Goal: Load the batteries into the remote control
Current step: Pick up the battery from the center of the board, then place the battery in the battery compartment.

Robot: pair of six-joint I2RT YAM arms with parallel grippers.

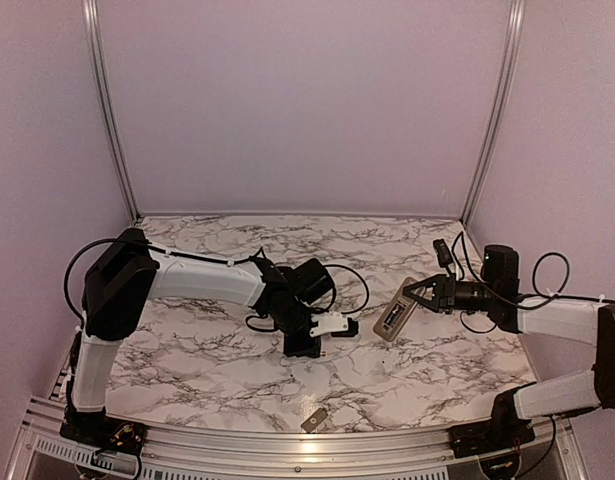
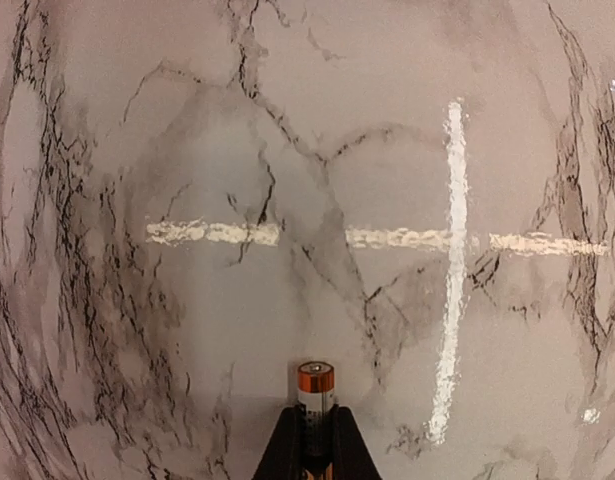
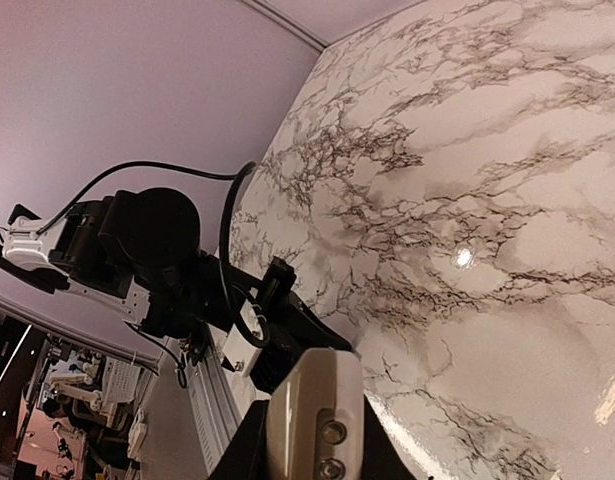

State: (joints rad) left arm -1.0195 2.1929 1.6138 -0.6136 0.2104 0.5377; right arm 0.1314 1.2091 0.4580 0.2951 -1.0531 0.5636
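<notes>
From above, the battery is hidden beneath the left claw [image 1: 304,347], well left of the remote control [image 1: 394,318]. The left wrist view settles it: that claw is clamped tight on one battery [image 2: 315,392], copper-banded end poking out and the rest cut off by the frame edge. Whether it touches the table [image 2: 287,150] is unclear. The right claw [image 1: 415,298] pinches the remote control's end, holding it tilted clear of the table. Its wrist view shows only a tip with two round buttons [image 3: 332,450]. A small grey cover piece [image 1: 314,419] lies nearer the arm bases than the remote control.
</notes>
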